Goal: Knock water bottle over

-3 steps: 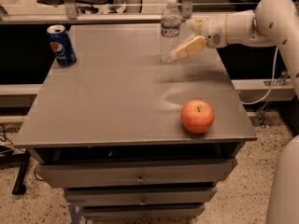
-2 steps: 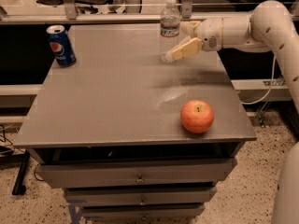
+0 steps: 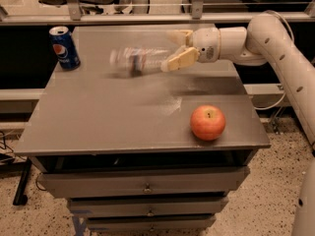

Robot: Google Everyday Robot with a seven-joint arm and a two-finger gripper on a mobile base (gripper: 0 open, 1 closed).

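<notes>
As seen from the camera view, water bottle [image 3: 140, 60] is down on its side on the desk [image 3: 123, 127], far half, roughly 12 o'clock from desk centre. Long axis runs 9-to-3 o'clock, near level. Narrower end looks to point to 9 and base end to 3, but it's motion-smeared, so cap not clear. Clear plastic cylinder, darker label band mid-body.

At the bottle's 3 o'clock sits the tool [image 3: 178, 47], just above the desk: two tan tapered fingers [image 3: 181, 59] splayed apart, nothing gripped. Lower finger meets the bottle's base end. White, smooth, rounded arm [image 3: 275, 38] enters from 3 o'clock.

Blue glossy Pepsi can [image 3: 64, 47] stands upright at the 10 o'clock corner, well apart from the bottle. Round red-orange apple [image 3: 207, 123] at 4 o'clock, near front edge. Desk top flat grey, scuffed; drawers [image 3: 147, 183] below.
</notes>
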